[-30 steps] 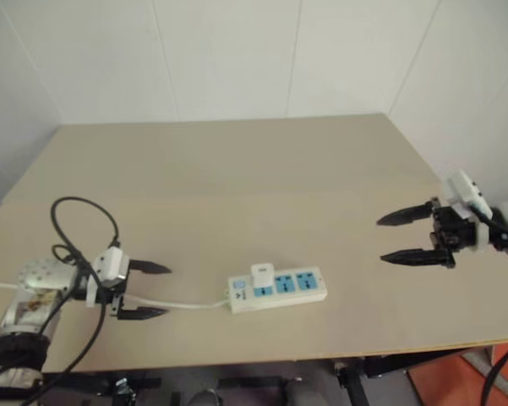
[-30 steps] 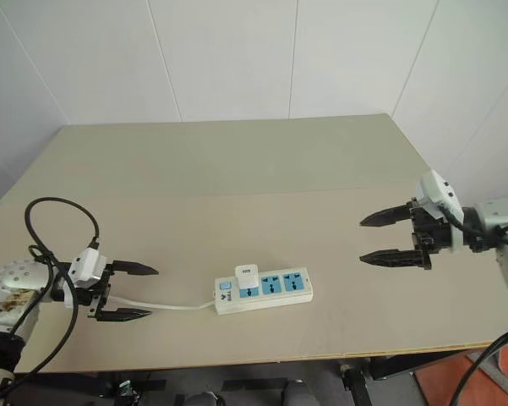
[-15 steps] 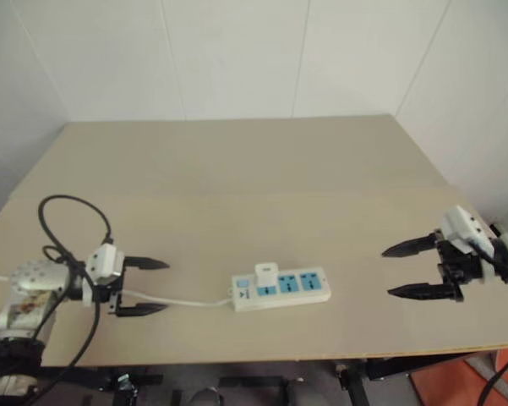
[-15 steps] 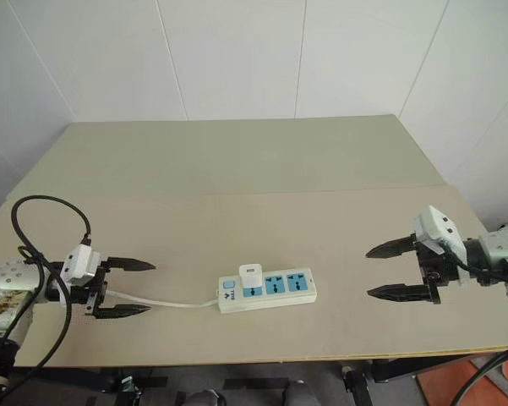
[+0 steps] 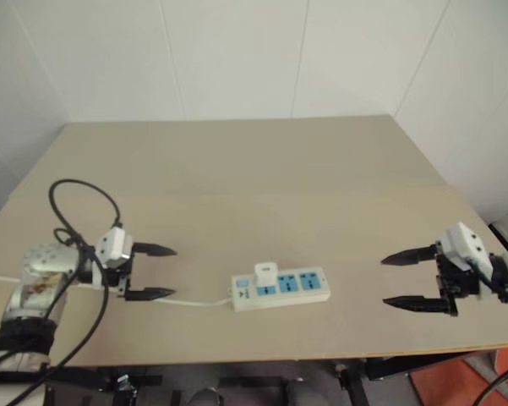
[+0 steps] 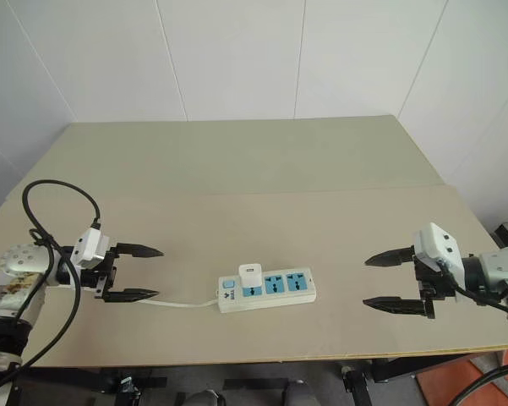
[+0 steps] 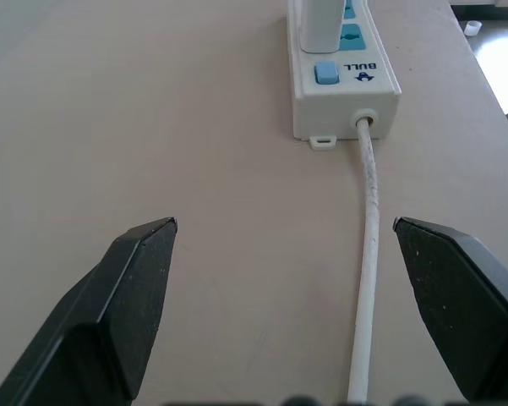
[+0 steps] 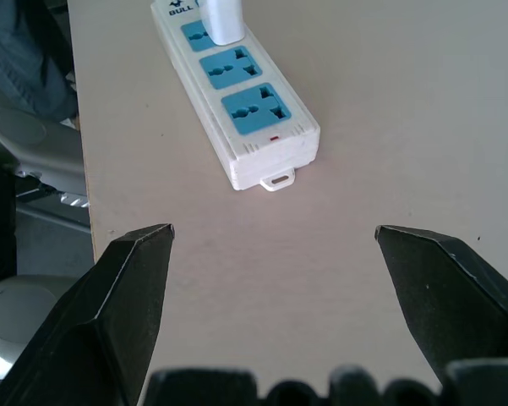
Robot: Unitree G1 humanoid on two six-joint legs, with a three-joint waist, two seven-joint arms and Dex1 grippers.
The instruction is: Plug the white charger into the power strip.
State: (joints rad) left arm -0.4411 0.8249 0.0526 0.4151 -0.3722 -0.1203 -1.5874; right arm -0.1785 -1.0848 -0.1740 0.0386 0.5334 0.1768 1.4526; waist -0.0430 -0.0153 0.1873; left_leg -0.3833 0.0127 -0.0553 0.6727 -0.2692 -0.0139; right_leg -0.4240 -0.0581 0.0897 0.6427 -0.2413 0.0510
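Observation:
The power strip (image 5: 289,288) lies near the table's front edge, in the middle, its thin white cord (image 5: 199,301) running off to the left. The white charger (image 5: 264,274) stands upright in the strip's leftmost socket, beside the small blue switch (image 7: 325,73). My left gripper (image 5: 156,272) hovers open over the cord, left of the strip, pointing at it. Off to the right, my right gripper (image 5: 402,279) is open too, aimed at the strip's other end (image 8: 275,152), with a wide stretch of table between. Nothing is held by either one.
The beige table (image 5: 254,169) stretches back to white walls. A black cable (image 5: 80,203) loops above my left wrist. Below the front edge, a dark frame and grey parts (image 8: 25,169) show.
The right gripper has sunk and drawn back toward the table's front right. The left gripper has crept slightly toward the strip. Strip and charger stay put; the camera view shifted a little.

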